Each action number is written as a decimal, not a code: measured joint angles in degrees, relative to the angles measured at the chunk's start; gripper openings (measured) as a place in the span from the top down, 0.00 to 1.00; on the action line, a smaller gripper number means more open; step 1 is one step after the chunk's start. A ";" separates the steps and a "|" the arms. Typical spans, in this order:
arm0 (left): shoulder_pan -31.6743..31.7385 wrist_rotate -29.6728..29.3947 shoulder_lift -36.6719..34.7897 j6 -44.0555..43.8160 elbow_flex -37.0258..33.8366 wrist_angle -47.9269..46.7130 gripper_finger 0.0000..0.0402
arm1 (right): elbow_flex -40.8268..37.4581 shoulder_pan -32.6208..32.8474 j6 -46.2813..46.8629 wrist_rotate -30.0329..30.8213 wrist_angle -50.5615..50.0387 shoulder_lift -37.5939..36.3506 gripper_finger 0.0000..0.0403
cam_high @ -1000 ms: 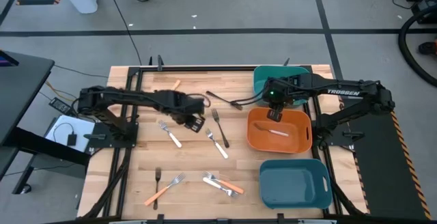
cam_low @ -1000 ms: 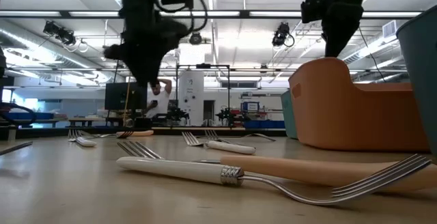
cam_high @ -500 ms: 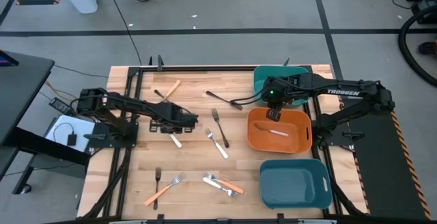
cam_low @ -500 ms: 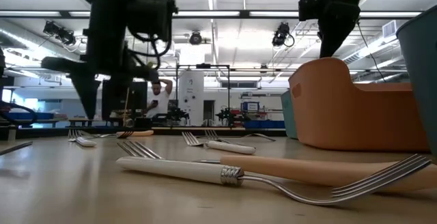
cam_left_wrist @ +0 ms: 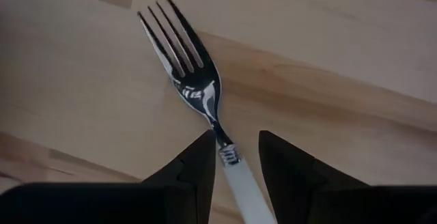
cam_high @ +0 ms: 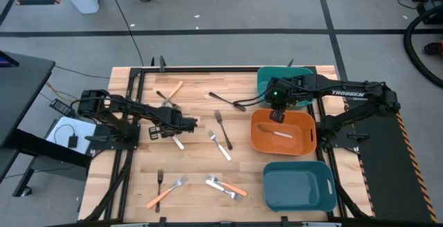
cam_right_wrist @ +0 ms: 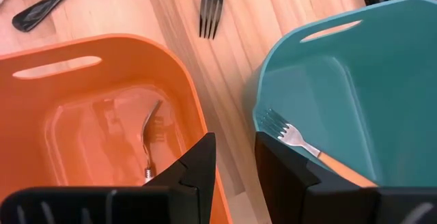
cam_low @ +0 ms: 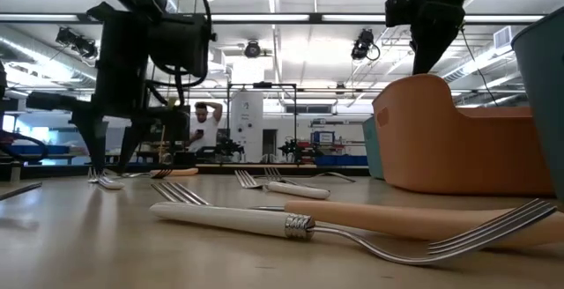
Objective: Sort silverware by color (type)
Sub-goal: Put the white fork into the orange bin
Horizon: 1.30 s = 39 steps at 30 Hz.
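A white-handled fork [cam_left_wrist: 194, 80] lies flat on the wooden table [cam_high: 194, 165], left of centre. My left gripper [cam_left_wrist: 235, 136] points straight down over it, open. Its fingertips stand low on either side of the fork's neck, just above the handle [cam_left_wrist: 239, 183]; whether they touch it I cannot tell. In the low view this gripper [cam_low: 107, 167] is almost at the table top. My right gripper [cam_right_wrist: 234, 141] hangs open and holds nothing, above the gap between the orange bin [cam_right_wrist: 102, 67] and the far teal bin [cam_right_wrist: 355, 80].
The orange bin holds a white-handled fork [cam_right_wrist: 147, 145]; the far teal bin holds an orange-handled one [cam_right_wrist: 307, 149]. A second teal bin [cam_high: 299, 185] stands at the near right. Orange, white and dark forks lie scattered: far left [cam_high: 169, 92], centre [cam_high: 221, 137], near edge [cam_high: 225, 187].
My left gripper has moved toward the table's left edge and come down until its fingertips are nearly at the table over the white-handled fork. It rolled about its own pointing line on the way. The fork has not moved.
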 joint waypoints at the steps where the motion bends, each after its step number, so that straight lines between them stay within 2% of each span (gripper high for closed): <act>1: -0.02 0.15 0.02 -0.51 -0.46 0.56 0.70 | 0.00 0.00 0.01 0.00 -0.02 0.00 0.73; 7: -0.30 0.89 0.02 -2.95 -1.95 0.97 0.70 | 0.00 0.00 0.01 -0.48 -0.02 0.00 0.73; 14: -0.48 0.40 -0.42 -3.75 -5.56 5.84 0.70 | 0.00 0.00 -0.14 -0.48 -0.02 0.00 0.73; 18: -0.47 -0.06 -0.42 -2.95 -5.88 4.87 0.74 | 0.00 0.00 -0.14 -0.47 -0.03 0.00 0.73; 25: -0.46 -2.20 -0.33 7.26 -5.88 5.73 0.96 | 0.00 0.00 -0.14 -0.46 -0.02 0.00 0.73; 31: -0.37 -2.35 0.01 17.46 -3.44 4.74 0.96 | 0.00 0.00 0.63 -0.45 0.76 0.00 0.73; 39: -0.35 -2.50 -1.53 32.21 2.31 4.80 0.97 | 0.00 0.00 6.30 -0.44 4.86 0.02 0.73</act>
